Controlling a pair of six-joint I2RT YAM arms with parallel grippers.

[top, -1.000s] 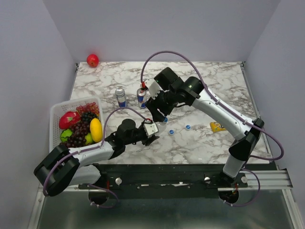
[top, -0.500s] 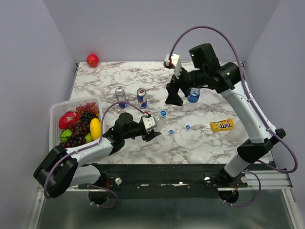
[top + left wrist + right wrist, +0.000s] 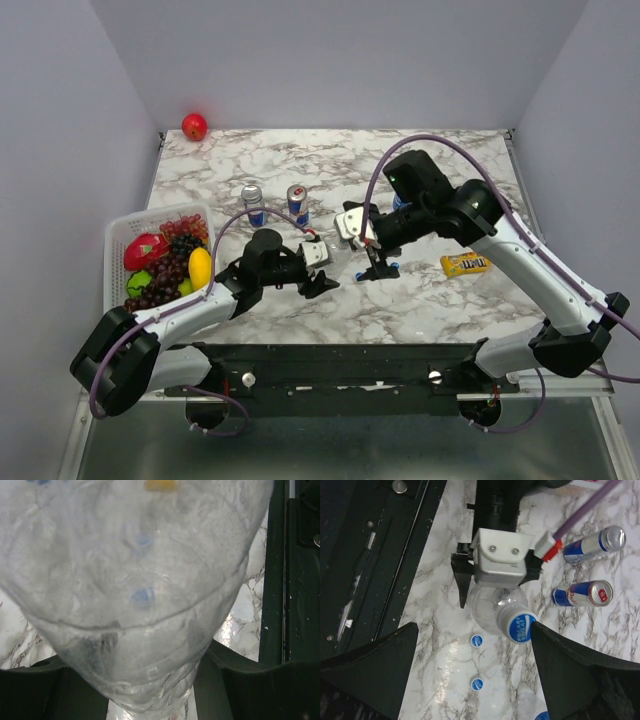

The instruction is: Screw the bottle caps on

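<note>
My left gripper (image 3: 318, 268) is shut on a clear unlabelled bottle (image 3: 495, 605) that fills the left wrist view (image 3: 140, 555), with my left gripper's dark fingers (image 3: 45, 690) either side of its base. A blue cap (image 3: 522, 628) sits on its neck. My right gripper (image 3: 377, 262) hangs open just right of it (image 3: 474, 626), and the cap lies by the right finger's tip. Two loose blue caps (image 3: 476, 640) (image 3: 477, 684) lie on the marble. A blue-labelled bottle (image 3: 402, 205) stands behind my right arm.
Two blue-and-silver cans (image 3: 253, 204) (image 3: 297, 204) stand behind the left gripper. A white basket (image 3: 118, 240) of fruit is at the left edge, a red apple (image 3: 194, 126) at the back left, and a yellow candy pack (image 3: 465, 264) at the right.
My right gripper swung up and back to the blue-labelled bottle, then came forward beside the held bottle. The left gripper rose slightly with its bottle.
</note>
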